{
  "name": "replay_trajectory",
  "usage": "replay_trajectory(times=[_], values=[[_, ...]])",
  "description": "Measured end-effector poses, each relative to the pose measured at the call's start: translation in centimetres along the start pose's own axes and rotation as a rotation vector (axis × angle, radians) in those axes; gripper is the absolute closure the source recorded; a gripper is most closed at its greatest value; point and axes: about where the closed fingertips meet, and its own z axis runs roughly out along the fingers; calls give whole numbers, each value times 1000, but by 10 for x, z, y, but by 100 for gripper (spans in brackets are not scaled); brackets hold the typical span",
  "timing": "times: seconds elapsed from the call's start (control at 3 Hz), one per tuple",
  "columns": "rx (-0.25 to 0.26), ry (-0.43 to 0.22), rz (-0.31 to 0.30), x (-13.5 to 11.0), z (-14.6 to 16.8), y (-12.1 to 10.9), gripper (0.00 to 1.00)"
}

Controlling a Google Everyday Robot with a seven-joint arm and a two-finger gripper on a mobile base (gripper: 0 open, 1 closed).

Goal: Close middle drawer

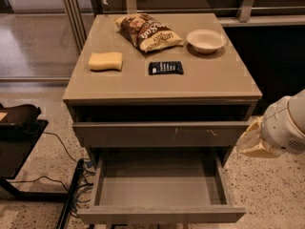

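The middle drawer [159, 185] stands pulled far out and the pincer [251, 144] hangs off to its right by the cabinet — closed — so an off-centre push could skew and jam it.

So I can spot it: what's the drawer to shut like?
Find the cabinet with the chip bag on top; the gripper hangs beside it. The middle drawer sits below the scratched drawer front, the only one pulled far out, empty.
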Motion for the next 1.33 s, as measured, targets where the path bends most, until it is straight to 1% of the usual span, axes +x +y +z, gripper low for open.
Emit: replay_trajectory(times=[0.33, 0.67, 1.0, 1.33], values=[[-67, -12, 38, 5, 35, 13, 100], [-140, -70, 100, 20, 97, 41, 100], [-165, -140, 166, 44, 159, 69, 100], [-238, -165, 231, 73, 232, 88, 100]])
